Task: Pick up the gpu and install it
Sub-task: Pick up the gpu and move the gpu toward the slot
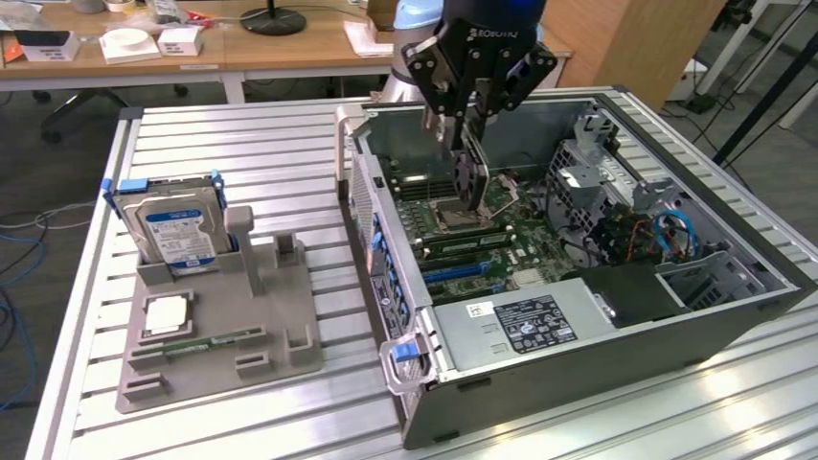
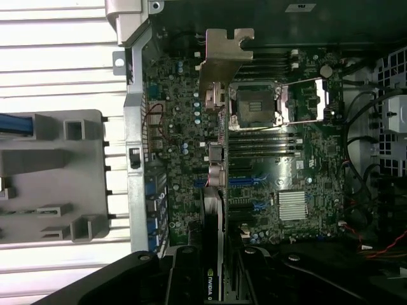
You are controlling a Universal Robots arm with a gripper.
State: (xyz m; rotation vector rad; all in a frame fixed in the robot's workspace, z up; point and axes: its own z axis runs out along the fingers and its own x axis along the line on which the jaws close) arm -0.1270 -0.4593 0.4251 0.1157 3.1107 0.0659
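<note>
My gripper [image 1: 463,144] hangs over the open computer case [image 1: 665,331], shut on the gpu [image 1: 470,182]. The gpu is a thin dark card held on edge, its lower end just above the motherboard near the CPU socket [image 1: 457,216]. In the wrist view the gpu [image 2: 215,210] runs edge-on from between my gripper [image 2: 216,279] out to its silvery end bracket [image 2: 226,60]. It lies over the motherboard beside the CPU socket [image 2: 254,105], above the blue expansion slots [image 2: 245,181].
A grey parts holder [image 1: 217,326] stands at the exterior view's left with a hard drive [image 1: 179,230] upright in it, a small chip [image 1: 167,316] and a green memory stick [image 1: 205,342]. Drive cages and cables [image 1: 639,220] fill the case's right side.
</note>
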